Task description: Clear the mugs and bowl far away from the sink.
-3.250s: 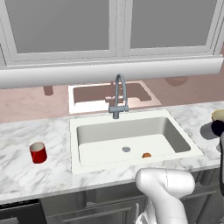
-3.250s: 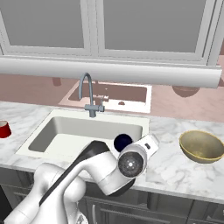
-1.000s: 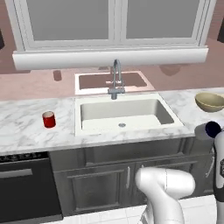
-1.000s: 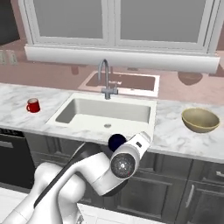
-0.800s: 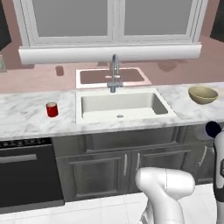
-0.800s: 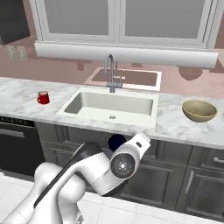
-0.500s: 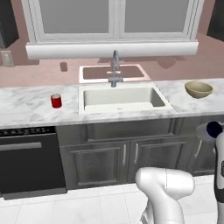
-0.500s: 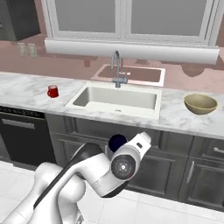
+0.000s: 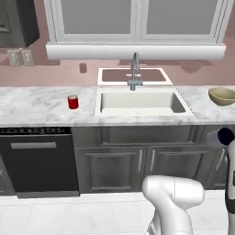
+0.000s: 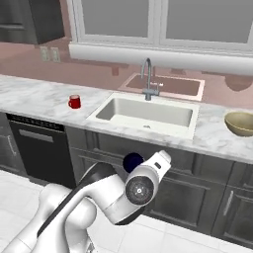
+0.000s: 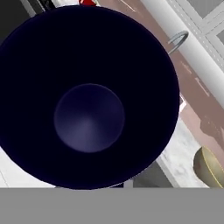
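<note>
A mug with a dark navy inside (image 11: pixel 89 98) sits right in front of the hand camera, and my gripper (image 10: pixel 142 167) is shut on it. That mug (image 10: pixel 132 160) hangs in front of the lower cabinets, below counter height, and also shows at the right edge (image 9: pixel 225 136). The red mug (image 9: pixel 72 101) (image 10: pixel 74 102) stands on the marble counter left of the white sink (image 9: pixel 103 102) (image 10: pixel 101 113). On the counter right of the sink rests the tan-yellow bowl (image 9: pixel 223 96) (image 10: pixel 240 123) (image 11: pixel 209 168).
A grey gooseneck faucet (image 9: pixel 134 71) (image 10: pixel 148 79) rises behind the basin. Dark cabinet doors (image 9: pixel 137 160) run under the counter, with a black dishwasher (image 9: pixel 39 160) (image 10: pixel 37 148) to their left. White floor tiles (image 9: pixel 69 213) lie between me and the cabinets.
The whole picture has shifted: the base has backed away from the counter, so cabinet fronts, dishwasher and floor now show. The navy mug stays in the gripper.
</note>
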Robot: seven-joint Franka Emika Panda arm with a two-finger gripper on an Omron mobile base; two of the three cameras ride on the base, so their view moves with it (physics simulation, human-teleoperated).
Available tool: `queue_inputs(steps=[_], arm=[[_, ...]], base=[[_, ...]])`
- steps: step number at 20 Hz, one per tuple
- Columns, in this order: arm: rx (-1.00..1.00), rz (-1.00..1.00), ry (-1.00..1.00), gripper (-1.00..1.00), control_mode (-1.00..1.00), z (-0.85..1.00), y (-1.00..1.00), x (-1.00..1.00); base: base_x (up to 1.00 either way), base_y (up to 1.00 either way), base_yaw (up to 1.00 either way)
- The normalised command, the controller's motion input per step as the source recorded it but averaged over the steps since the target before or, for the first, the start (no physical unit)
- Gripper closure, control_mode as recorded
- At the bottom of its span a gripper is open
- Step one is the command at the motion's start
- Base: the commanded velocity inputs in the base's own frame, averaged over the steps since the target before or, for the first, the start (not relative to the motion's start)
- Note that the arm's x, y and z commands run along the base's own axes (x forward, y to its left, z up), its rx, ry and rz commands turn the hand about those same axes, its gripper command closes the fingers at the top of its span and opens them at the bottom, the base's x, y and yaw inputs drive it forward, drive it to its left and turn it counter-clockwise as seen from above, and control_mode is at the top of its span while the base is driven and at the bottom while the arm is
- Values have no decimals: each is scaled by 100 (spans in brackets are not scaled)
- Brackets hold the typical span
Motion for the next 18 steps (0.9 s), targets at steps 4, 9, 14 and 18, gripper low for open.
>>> queue_inputs(steps=[4,9,14,18], arm=[[0,0,0,100,100,0,0,0],[0,0,0,100,100,0,0,0],[0,0,0,100,100,0,0,0],[0,0,0,100,100,0,0,0]], base=[[0,0,37],[-2,0,46],[-14,0,56],[-14,0,58]])
